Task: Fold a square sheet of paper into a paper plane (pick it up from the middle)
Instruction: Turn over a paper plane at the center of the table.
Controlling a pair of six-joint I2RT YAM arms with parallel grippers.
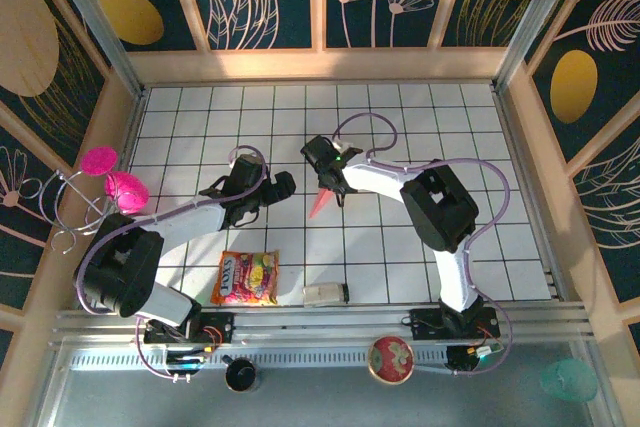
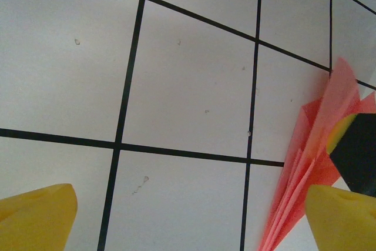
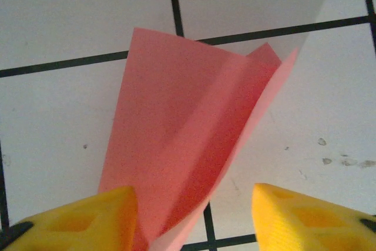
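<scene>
The salmon-pink paper is folded into a narrow pointed paper plane [image 1: 320, 203] near the middle of the tiled table. My right gripper [image 1: 328, 182] is right over its wide end. In the right wrist view the layered plane [image 3: 188, 127] fans out between the half-open yellow fingers and leans on the left finger [image 3: 76, 221], and the right gripper [image 3: 194, 218] is closing. My left gripper [image 1: 278, 187] is just left of the plane, open with bare tile between its fingers [image 2: 191, 221]. The plane [image 2: 317, 157] shows by its right finger [image 2: 343, 218].
An orange-yellow snack packet [image 1: 246, 278] and a small white object [image 1: 325, 294] lie near the front edge. Magenta round pieces on wire loops [image 1: 110, 182] sit at the left wall. A red round disc [image 1: 391, 359] and a black cap [image 1: 240, 375] rest below the rail.
</scene>
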